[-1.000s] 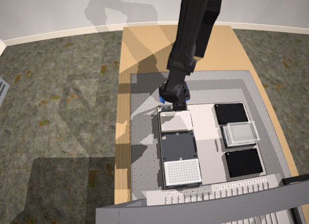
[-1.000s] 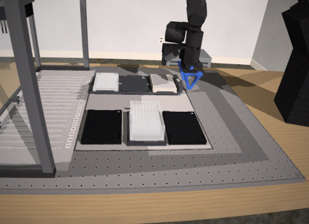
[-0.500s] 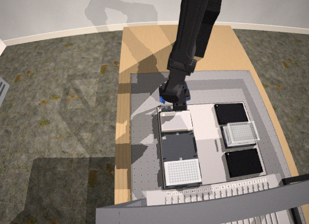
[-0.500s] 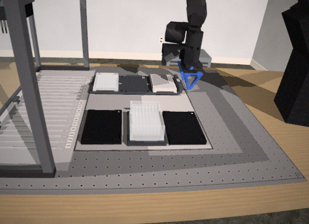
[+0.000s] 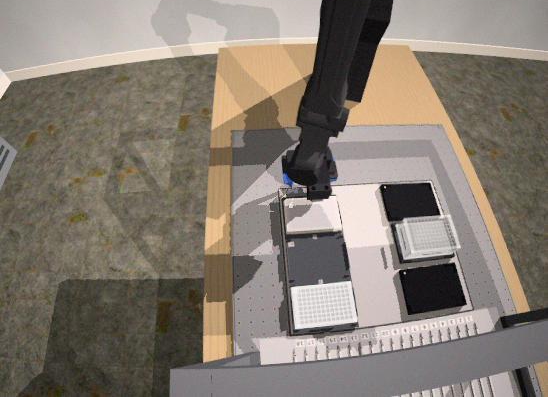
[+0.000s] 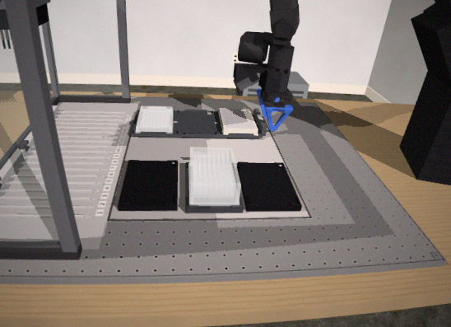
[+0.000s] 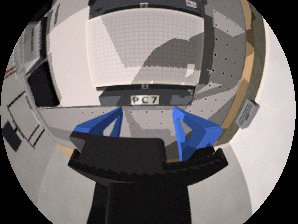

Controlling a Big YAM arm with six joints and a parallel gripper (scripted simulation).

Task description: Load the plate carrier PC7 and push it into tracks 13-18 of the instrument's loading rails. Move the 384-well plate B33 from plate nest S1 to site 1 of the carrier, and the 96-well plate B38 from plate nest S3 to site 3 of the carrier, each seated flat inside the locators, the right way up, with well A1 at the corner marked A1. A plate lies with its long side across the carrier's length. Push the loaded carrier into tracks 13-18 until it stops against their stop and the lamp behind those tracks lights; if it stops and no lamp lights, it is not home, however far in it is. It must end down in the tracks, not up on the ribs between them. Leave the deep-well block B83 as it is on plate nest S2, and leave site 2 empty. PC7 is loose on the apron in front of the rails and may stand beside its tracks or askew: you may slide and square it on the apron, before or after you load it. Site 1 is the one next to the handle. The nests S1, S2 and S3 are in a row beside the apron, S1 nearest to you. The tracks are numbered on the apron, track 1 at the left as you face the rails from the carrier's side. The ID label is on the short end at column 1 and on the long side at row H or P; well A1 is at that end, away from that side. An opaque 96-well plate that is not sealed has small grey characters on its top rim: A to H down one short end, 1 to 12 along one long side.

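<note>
The dark six-joint arm [image 6: 282,25] reaches down at the handle end of the dark grey plate carrier [image 6: 197,128]. Its blue-fingered parallel gripper [image 6: 275,119] points downward just beside that end, jaws spread wide with nothing between them, one blue finger [image 7: 193,132] on either side of the handle.
</note>
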